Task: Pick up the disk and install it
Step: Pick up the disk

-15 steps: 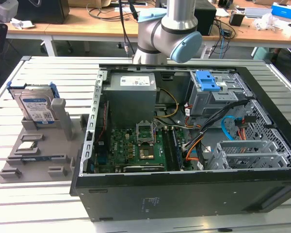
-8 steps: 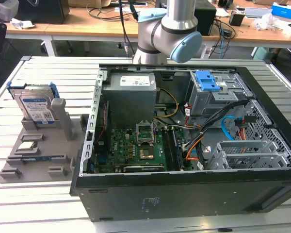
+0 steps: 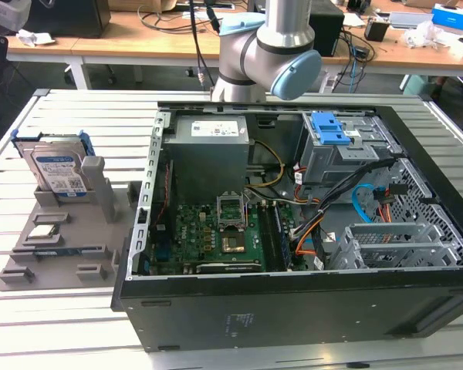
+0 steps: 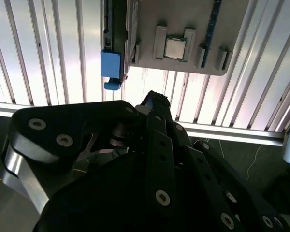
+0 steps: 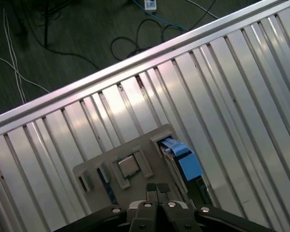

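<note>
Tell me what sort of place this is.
Probably a robotics lab or workshop: an opened computer case lies on a slatted metal table, a robot arm stands behind it, and wooden benches carry cables.

a slatted aluminium table (image 3: 77, 116) with long ribbed grooves carries 2 things. a grey fixture plate (image 3: 62, 223) lies flat on it toward the exterior view's left. an open black computer case (image 3: 293, 308) lies on its side just beside the plate, toward the exterior view's right. in the first wrist view the slats end at an edge rail (image 5: 111, 72).
</note>
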`<state>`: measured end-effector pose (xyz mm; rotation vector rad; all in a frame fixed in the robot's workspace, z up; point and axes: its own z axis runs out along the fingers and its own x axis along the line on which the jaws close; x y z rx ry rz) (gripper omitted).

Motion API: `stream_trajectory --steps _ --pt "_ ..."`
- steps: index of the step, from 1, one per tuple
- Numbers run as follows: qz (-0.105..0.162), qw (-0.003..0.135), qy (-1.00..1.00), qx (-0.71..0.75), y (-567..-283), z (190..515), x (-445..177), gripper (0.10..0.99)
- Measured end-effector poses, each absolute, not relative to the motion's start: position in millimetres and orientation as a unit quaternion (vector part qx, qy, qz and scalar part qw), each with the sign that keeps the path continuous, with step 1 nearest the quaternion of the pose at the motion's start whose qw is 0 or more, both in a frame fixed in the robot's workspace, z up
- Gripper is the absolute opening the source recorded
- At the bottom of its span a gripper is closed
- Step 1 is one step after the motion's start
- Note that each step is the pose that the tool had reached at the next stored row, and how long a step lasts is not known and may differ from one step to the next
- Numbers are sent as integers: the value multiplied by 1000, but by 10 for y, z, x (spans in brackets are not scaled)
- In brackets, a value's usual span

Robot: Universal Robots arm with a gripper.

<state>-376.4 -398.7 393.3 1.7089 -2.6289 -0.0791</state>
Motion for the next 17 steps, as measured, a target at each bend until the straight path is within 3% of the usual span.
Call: stream_trajectory --steps 17 --pt "-25 5 -783 622 -3987 3932 -3764 102"
